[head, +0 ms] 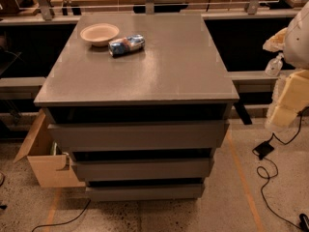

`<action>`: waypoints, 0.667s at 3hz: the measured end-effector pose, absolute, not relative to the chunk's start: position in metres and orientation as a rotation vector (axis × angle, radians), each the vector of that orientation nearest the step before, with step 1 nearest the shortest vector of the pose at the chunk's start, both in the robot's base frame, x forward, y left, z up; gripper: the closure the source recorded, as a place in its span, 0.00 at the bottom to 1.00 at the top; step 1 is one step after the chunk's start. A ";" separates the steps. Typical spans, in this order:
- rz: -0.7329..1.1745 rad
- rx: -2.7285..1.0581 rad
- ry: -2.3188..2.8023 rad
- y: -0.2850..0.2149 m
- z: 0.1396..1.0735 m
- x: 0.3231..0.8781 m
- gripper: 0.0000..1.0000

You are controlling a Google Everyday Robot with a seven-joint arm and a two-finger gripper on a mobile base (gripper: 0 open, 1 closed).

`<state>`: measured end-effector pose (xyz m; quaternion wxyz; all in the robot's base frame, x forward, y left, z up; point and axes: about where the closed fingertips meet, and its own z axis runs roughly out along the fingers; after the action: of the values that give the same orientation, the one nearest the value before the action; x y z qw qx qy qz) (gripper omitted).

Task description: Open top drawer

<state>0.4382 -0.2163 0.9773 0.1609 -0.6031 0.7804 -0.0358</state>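
The top drawer (pixel 137 135) is the widest and tallest of three flat grey handleless fronts on a grey cabinet. A dark gap runs between its front and the cabinet top (pixel 145 66). Its inside is not visible. Two narrower grey drawer fronts sit below it, the middle one (pixel 142 169) and the bottom one (pixel 145 192). My arm with the gripper (pixel 288 100) shows as cream and white parts at the right edge of the view. It is higher than the cabinet top, to the right of the cabinet and apart from it, and holds nothing that I can see.
A beige bowl (pixel 99 34) and a blue-and-white packet (pixel 126 44) lie at the back left of the cabinet top. An open cardboard box (pixel 43 163) stands on the floor at the left. A black adapter (pixel 263 149) and cables (pixel 270 182) lie on the floor at the right.
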 end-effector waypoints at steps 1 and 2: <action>-0.102 -1.722 2.228 -0.216 0.977 0.438 0.00; -0.080 -1.776 2.159 -0.203 0.958 0.435 0.00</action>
<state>0.4349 -0.2034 0.9582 0.1716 -0.6256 0.7605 -0.0282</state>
